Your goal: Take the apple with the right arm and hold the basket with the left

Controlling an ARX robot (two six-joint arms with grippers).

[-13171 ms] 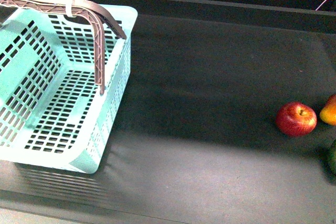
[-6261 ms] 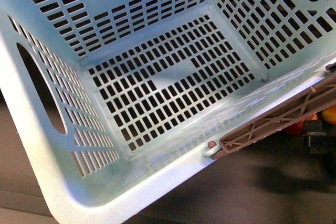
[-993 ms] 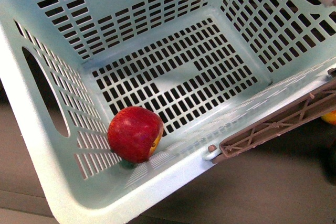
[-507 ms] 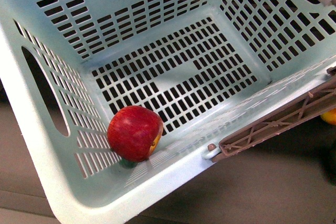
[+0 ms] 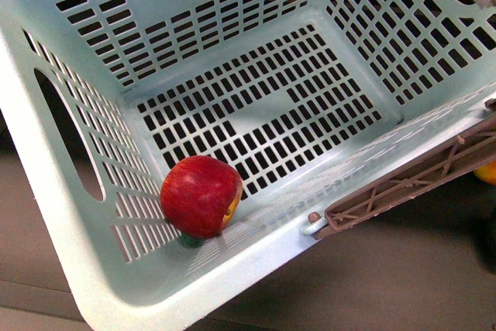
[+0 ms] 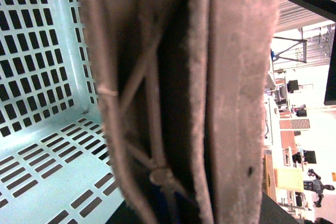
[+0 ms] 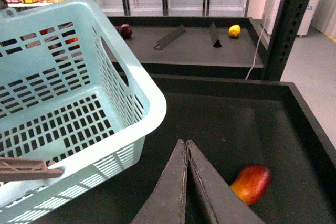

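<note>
The turquoise basket (image 5: 70, 215) hangs tilted and fills the front view. The red apple (image 5: 201, 195) rests on its slotted floor, in the low corner next to the oval hand cutout. A brown latticed handle (image 5: 411, 184) lies along the near rim. My left gripper is shut on the other brown handle (image 6: 157, 103), which fills the left wrist view and hides the fingers. My right gripper (image 7: 186, 143) is shut and empty, above the dark surface just outside the basket's wall (image 7: 142, 85).
An orange-red fruit (image 7: 252, 183) lies on the dark surface close beside my right gripper; it shows at the front view's right edge as the orange fruit (image 5: 487, 172). A black post (image 7: 286, 24) stands behind. The rear shelf holds a dark fruit (image 7: 125, 30) and a yellow one (image 7: 234, 30).
The apple lay on the surface at the right; now it sits inside the lifted basket. Over the last second the basket shifted only slightly and the apple stayed in its corner.
</note>
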